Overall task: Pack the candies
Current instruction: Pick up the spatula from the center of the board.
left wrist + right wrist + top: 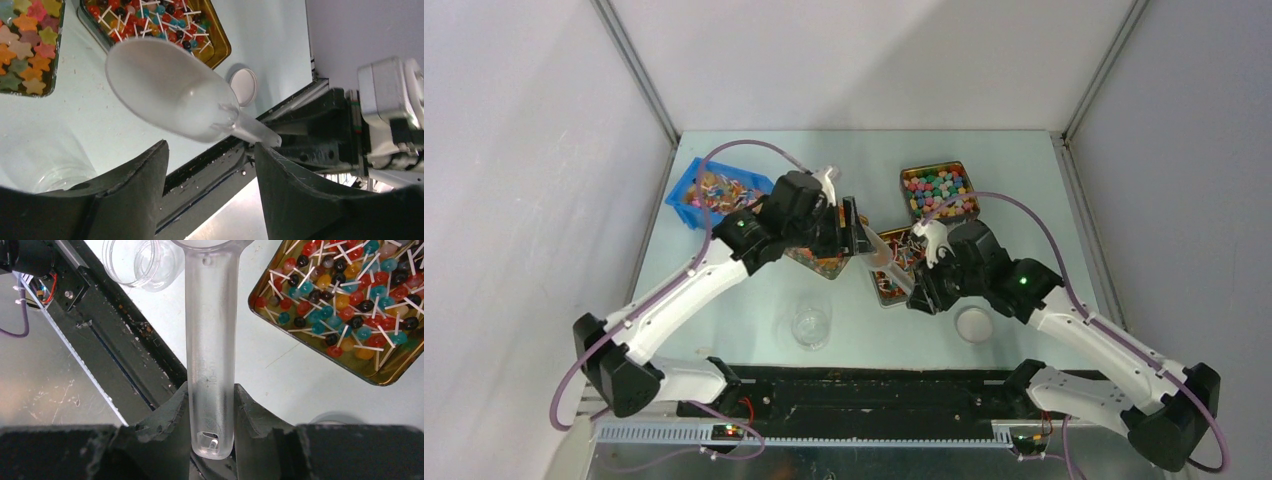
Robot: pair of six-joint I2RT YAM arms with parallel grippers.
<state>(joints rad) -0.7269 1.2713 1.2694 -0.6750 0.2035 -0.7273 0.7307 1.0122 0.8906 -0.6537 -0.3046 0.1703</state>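
Nearby, candies [345,295] in tin [395,371]; scoop [210,340] between right fingers [162,422].

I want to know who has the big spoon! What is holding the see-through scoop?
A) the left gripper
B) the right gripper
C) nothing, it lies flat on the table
B: in the right wrist view the scoop has its handle clamped between the fingers of the right gripper, while the left gripper is open.
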